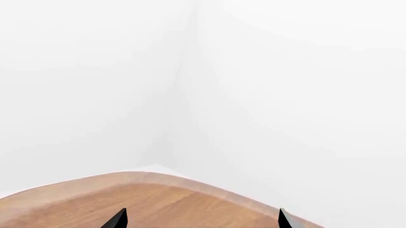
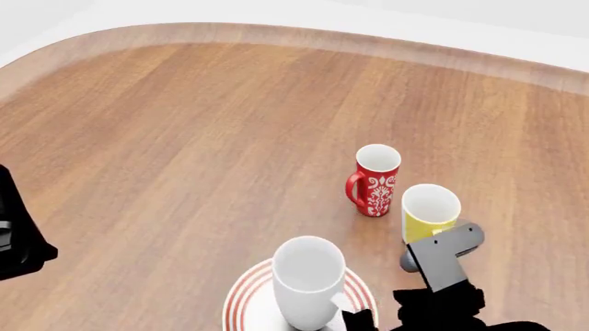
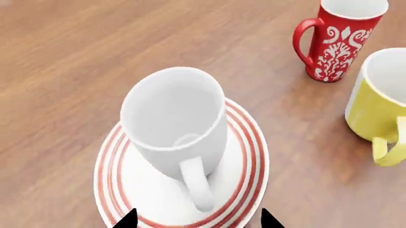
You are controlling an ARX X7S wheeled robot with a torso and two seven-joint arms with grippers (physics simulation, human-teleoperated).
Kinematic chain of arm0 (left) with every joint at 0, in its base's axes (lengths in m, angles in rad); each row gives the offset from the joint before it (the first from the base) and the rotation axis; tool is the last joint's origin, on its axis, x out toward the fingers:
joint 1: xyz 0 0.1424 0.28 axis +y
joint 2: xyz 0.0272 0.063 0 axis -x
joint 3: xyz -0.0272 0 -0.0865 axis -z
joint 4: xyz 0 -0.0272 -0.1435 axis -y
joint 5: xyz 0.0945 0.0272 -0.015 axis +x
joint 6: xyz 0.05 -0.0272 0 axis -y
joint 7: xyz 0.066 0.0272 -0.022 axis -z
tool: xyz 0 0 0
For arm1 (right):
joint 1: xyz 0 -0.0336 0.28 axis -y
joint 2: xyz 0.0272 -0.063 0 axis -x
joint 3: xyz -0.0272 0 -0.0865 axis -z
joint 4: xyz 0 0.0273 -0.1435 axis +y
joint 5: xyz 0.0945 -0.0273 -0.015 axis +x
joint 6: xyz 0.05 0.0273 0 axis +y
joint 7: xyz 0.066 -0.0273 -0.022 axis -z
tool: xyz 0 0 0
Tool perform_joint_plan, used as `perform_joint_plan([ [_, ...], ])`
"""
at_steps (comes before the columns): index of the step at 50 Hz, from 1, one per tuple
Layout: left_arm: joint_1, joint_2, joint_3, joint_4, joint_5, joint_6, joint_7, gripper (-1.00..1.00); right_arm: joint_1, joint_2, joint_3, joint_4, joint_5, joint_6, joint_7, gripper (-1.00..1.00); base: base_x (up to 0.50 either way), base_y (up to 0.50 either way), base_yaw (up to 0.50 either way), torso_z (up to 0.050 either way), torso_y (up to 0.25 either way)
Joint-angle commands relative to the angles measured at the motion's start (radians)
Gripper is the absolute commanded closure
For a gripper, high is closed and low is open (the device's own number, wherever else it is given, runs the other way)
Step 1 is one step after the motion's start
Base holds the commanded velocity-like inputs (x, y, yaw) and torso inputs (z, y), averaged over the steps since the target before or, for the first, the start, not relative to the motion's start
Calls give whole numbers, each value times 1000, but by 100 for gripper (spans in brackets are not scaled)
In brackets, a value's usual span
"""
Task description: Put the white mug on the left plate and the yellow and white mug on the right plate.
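Nearest your head camera, the white mug point(image 2: 307, 280) stands upright on the left plate point(image 2: 242, 298), its handle turned back toward the right gripper point(image 3: 198, 219). That claw's two dark fingertips sit spread either side of the handle, touching nothing, so it reads as released with the mug already set down and that half of the job apparently done.

At far left, your left arm point(image 2: 18, 231) hangs at the table's near edge, well apart from every mug. The left gripper point(image 1: 199, 219) shows only two fingertips set wide apart over the wooden table point(image 1: 165, 204), empty and pointed at a blank wall.

Moving right, the red mug point(image 2: 374, 181) with white pattern stands on bare wood beyond the plate; it is no part of the task. Just beside it and nearer to you, the yellow and white mug point(image 2: 428, 212) waits upright on the table, with its handle on the right arm's side. The right plate appears in none of the views, so you would need to find it first. Expect the red mug, close alongside the yellow one, to crowd any grasp from the far side.
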Motion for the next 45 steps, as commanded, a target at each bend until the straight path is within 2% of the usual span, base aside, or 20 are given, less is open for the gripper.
perform_joint_plan([
  [1,-3,-1,12,1,6,-2,-5,-100,-336,195,283,-600,220,168,180,-100,0,0,0,0,0],
  [8,-6,-4,22,-4,12,-2,-3,-100,-467,238,489,-833,339,182,263,-100,0,0,0,0,0],
  [11,-7,-7,16,-6,5,-1,-2,-100,-485,231,512,-861,322,136,266,-100,0,0,0,0,0],
  [17,-6,-11,8,-3,-2,1,-3,-100,-482,197,474,-867,201,-36,228,-100,0,0,0,0,0],
  [22,-6,-13,8,-6,-4,7,1,-100,-416,134,390,-773,63,-203,199,-100,0,0,0,0,0],
  [26,-6,-15,6,-8,-7,10,3,-100,-336,67,387,-686,57,-232,219,-100,0,0,0,0,0],
  [29,-3,-16,4,-7,-11,12,3,-100,-307,29,387,-633,15,-318,222,-100,0,0,0,0,0],
  [33,-5,-15,5,-9,-11,14,4,-100,-232,-10,355,-546,-27,-328,248,-100,0,0,0,0,0],
  [40,-8,-15,11,-13,-11,15,3,-100,-102,-104,400,-349,-41,-329,353,-100,0,0,0,0,0],
  [45,-8,-15,16,-14,-8,16,4,-100,-46,-128,373,-221,-98,-362,377,-100,0,0,0,0,0],
])
